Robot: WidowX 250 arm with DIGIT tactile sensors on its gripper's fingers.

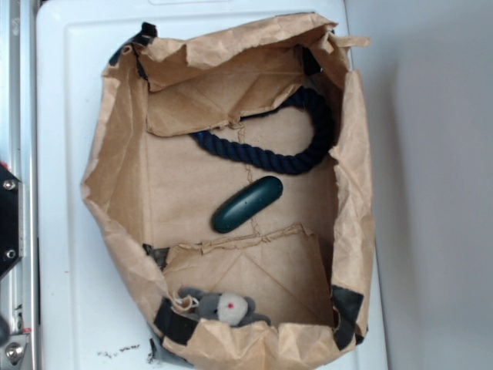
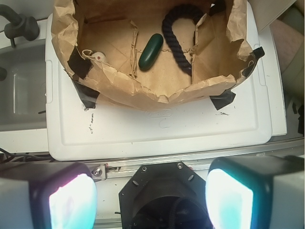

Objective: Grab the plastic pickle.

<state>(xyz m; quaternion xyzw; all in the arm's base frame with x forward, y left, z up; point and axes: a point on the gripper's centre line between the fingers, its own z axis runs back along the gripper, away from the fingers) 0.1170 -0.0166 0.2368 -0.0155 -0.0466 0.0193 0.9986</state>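
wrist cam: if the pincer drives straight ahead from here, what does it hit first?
Probably the white lid, just short of the paper bag. The open pincer aims there; the pickle lies farther up. Depth unclear.

Pickle (image 1: 246, 203) in paper bag (image 1: 115, 154) on lid (image 1: 62, 116), between rope (image 1: 300, 154) and plush mouse (image 1: 223, 307)

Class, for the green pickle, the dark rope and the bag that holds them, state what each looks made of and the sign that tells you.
Pickle: probably hard plastic, smooth with a soft sheen and tiny pale dots.
Rope: apparently twisted fibre, navy and matte; the strands show as spiral ridges.
Bag: brown paper, creased and crumpled, with torn-looking edges and black tape at the corners.
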